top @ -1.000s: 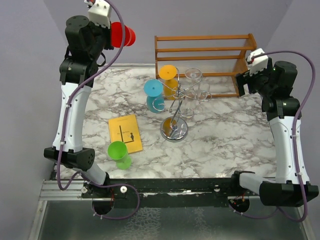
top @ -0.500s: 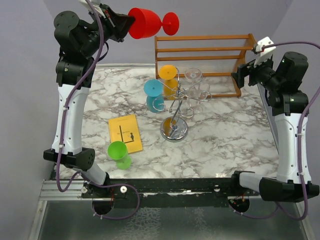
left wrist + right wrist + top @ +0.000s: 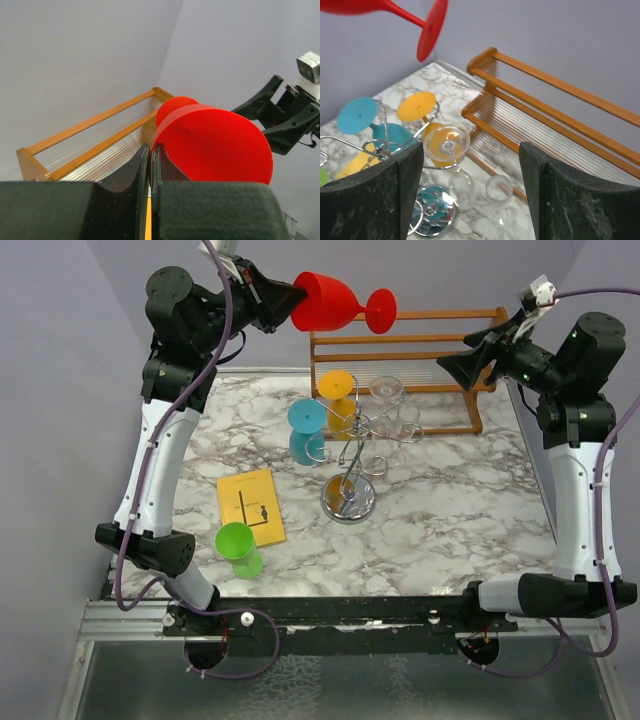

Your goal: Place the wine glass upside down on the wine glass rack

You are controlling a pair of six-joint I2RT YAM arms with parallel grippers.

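The left claw [image 3: 286, 300] is clenching the rim of the red wine glass [image 3: 330, 302]. The glass is lying sideways in the air, high over the back of the desk [image 3: 460, 520], with its foot pointing toward the right claw [image 3: 462, 352]. That claw is gaping released and empty, apart from the foot, near the wooden slatted shelf [image 3: 420, 340]. The wine glass rack [image 3: 349, 500] is standing well below the red glass, carrying a blue glass [image 3: 307, 418], an orange glass [image 3: 336, 383] and clear glasses [image 3: 387, 390] upside down. The yellow booklet [image 3: 250, 507] is showing dark print too small to read.
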